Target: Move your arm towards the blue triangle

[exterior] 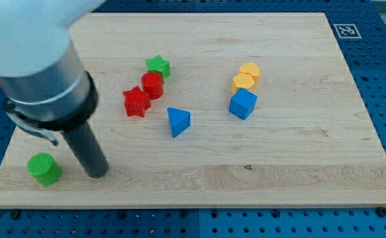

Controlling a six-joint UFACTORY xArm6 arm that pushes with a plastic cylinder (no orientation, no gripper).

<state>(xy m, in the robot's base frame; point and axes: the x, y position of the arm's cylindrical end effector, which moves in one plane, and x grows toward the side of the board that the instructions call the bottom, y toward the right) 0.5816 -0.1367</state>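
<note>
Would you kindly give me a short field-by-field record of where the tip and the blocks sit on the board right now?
my tip: near the view's bottom left, just right of the green cylinder, touching no block
blue triangle: mid-board, right of and above the tip
red star, red cylinder, green star: cluster up-left of the triangle
blue cube: right of the triangle
yellow blocks: two, stacked closely above the cube
board: wooden

Bright, even overhead light; soft short shadows under blocks; arm housing near lens blurred, overexposed.
</note>
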